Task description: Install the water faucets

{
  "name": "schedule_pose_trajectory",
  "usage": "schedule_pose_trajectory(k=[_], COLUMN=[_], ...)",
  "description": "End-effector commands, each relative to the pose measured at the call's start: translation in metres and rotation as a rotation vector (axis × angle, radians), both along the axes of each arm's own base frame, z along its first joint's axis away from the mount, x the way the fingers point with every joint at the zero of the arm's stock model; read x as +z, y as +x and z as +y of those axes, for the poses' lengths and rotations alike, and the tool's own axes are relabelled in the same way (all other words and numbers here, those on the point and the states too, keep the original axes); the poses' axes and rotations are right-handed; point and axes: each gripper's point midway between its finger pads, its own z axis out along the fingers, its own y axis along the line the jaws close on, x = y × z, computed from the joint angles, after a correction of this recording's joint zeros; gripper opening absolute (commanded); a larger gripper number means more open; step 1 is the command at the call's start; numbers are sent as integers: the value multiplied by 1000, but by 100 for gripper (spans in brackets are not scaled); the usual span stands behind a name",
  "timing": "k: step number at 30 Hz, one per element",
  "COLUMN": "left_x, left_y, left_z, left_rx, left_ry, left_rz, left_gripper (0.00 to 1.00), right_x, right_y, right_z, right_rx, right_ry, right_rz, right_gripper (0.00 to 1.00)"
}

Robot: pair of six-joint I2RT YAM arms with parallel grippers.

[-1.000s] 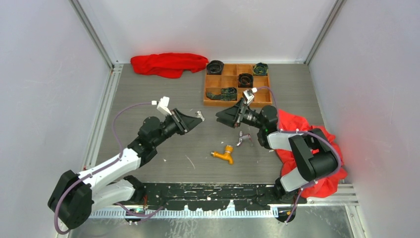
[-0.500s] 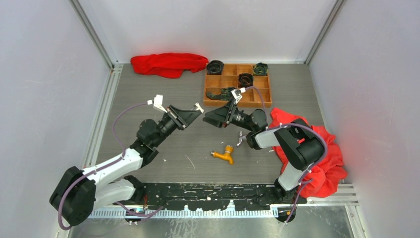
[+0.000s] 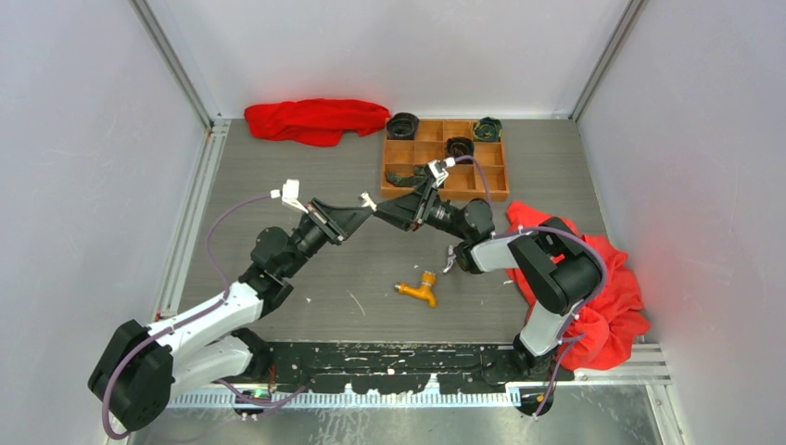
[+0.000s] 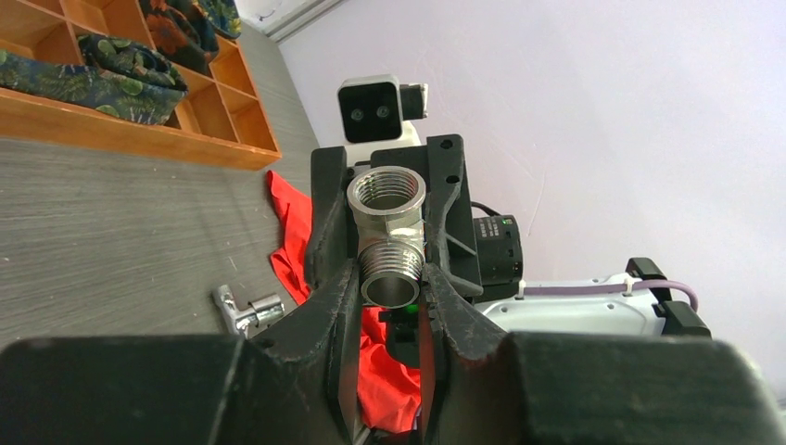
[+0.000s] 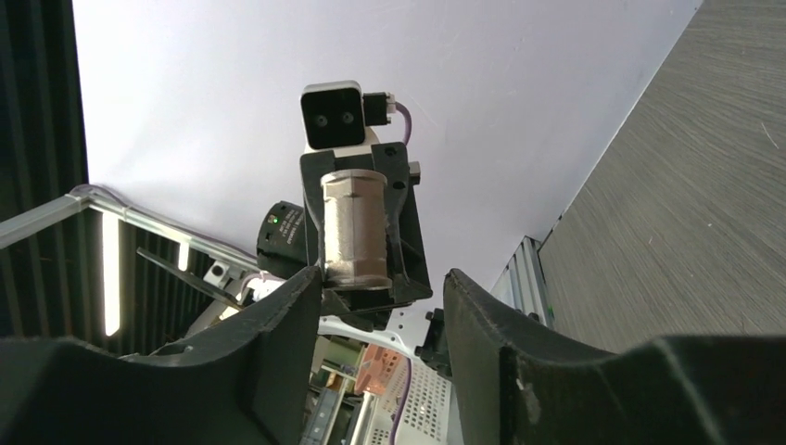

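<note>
My left gripper (image 3: 363, 206) is shut on a silver threaded pipe fitting (image 4: 387, 232) and holds it in the air above the table's middle. In the left wrist view its fingers (image 4: 341, 297) clamp the threaded end. My right gripper (image 3: 380, 214) faces it, open, with its jaws on either side of the fitting's far end; in the right wrist view the fitting (image 5: 355, 229) stands just past the open fingertips (image 5: 297, 297). The orange-yellow faucet (image 3: 417, 290) and the silver faucet (image 3: 456, 258) lie on the table below; the silver faucet also shows in the left wrist view (image 4: 246, 311).
A wooden compartment tray (image 3: 397, 190) with dark rolled items stands at the back right. One red cloth (image 3: 315, 119) lies at the back, another (image 3: 612, 306) under the right arm's base. White walls enclose the table.
My right gripper has swung left and up to meet the left gripper. My left gripper has risen slightly with the fitting. The faucets have not moved.
</note>
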Motion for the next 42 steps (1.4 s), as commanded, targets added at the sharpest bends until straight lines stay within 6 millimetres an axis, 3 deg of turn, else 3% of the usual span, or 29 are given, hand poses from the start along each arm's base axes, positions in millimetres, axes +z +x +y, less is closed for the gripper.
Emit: schedule_pose_trajectory(k=[1, 10, 20, 25, 28, 31, 32, 35, 36, 39, 42], left_x=[19, 14, 17, 18, 15, 7, 5, -8, -5, -3, -4], left_y=[-2, -2, -3, -4, -5, -4, -4, -3, -3, -10, -16], left_z=[7, 7, 11, 13, 13, 14, 14, 18, 19, 19, 24], left_rx=[22, 24, 38, 44, 43, 47, 49, 55, 49, -22, -66], left_ry=[-44, -34, -34, -30, -19, 19, 33, 110, 135, 185, 214], left_rz=[-56, -45, -54, -55, -41, 1, 17, 120, 130, 131, 177], left_gripper=[0, 0, 0, 0, 0, 0, 4, 64, 74, 94, 100], right_x=[44, 53, 49, 47, 47, 48, 48, 48, 46, 39, 29], right_y=[-9, -17, -24, -23, -23, -22, -23, -25, -25, -25, -26], right_z=[-6, 1, 14, 15, 15, 14, 14, 12, 11, 8, 4], right_rx=[-10, 43, 92, 87, 95, 102, 101, 95, 96, 94, 101], right_ry=[128, 135, 132, 131, 138, 146, 148, 144, 141, 125, 99], right_rz=[-176, -202, -194, -181, -156, -123, -120, -121, -119, -103, -86], right_gripper=[53, 47, 48, 31, 10, 1, 1, 1, 1, 1, 1])
